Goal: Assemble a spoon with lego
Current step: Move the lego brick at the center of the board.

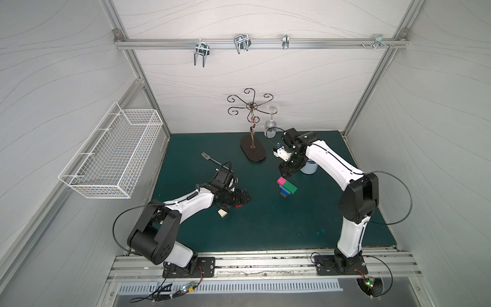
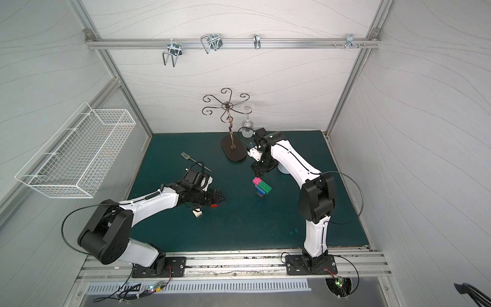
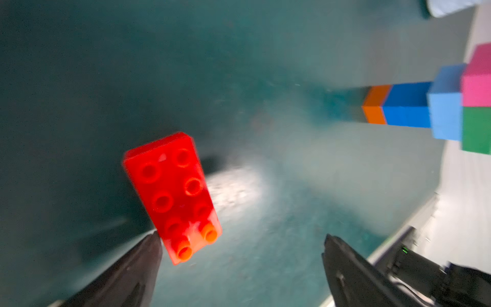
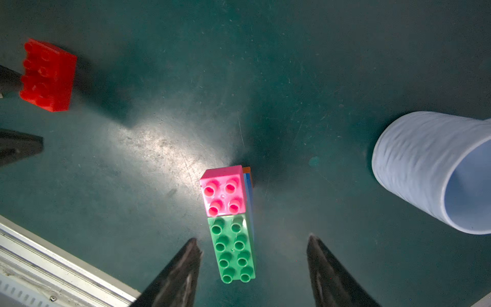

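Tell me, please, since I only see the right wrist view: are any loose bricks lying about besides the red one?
Observer: Yes, a white brick lies on the mat beside the left arm.
Operator: Thank you. Is the left tool gripping the red brick?
Observer: No. The left wrist view shows the left tool wide open, with the red brick lying unclamped by one finger.
Operator: And what sits under the pink brick and the green brick?
Observer: From the side, a light blue brick, then a blue section, then an orange brick on the mat.
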